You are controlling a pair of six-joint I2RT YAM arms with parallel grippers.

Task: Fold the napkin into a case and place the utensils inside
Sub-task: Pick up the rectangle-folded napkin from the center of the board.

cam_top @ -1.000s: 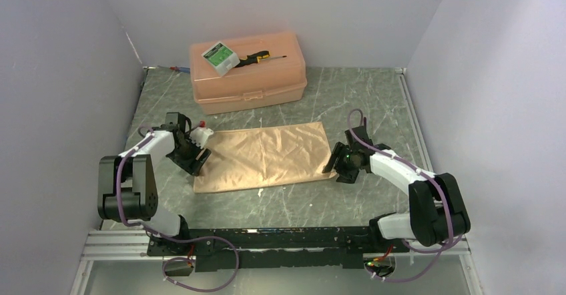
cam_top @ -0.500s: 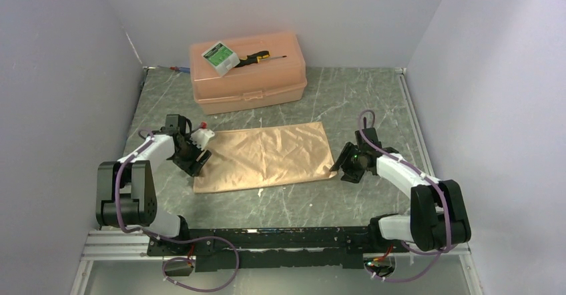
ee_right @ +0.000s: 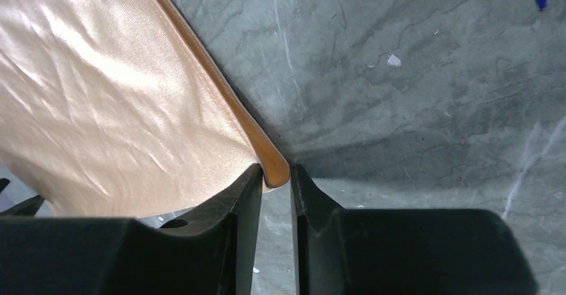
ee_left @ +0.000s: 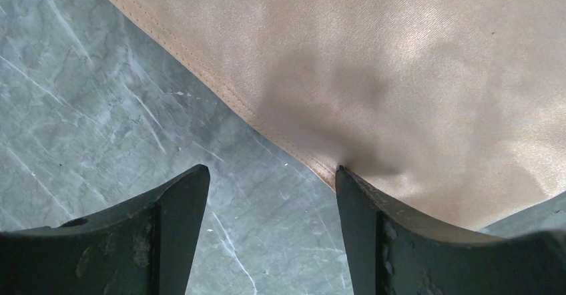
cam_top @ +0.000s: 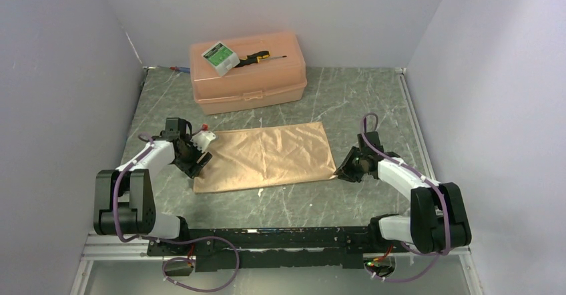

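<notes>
The napkin (cam_top: 265,156) lies flat in the middle of the surface (cam_top: 347,101), nearer than the plastic box (cam_top: 247,81) with a screwdriver (cam_top: 257,57) on its lid. My left claw (ee_left: 270,178) stands wide open across the napkin's left edge, one finger touching the hem, the other over bare surface. My right claw (ee_right: 275,173) is pinched narrow on the rolled fold at the napkin's near right corner.

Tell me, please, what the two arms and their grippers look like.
The left arm and right arm match: white shells on the long links, chunky black joints, and a purple cable looping loosely along each. The left gripper and right gripper are black, each with two dark wedge-shaped fingers tapering to blunt tips, their surfaces scuffed. No lettering shows.
</notes>
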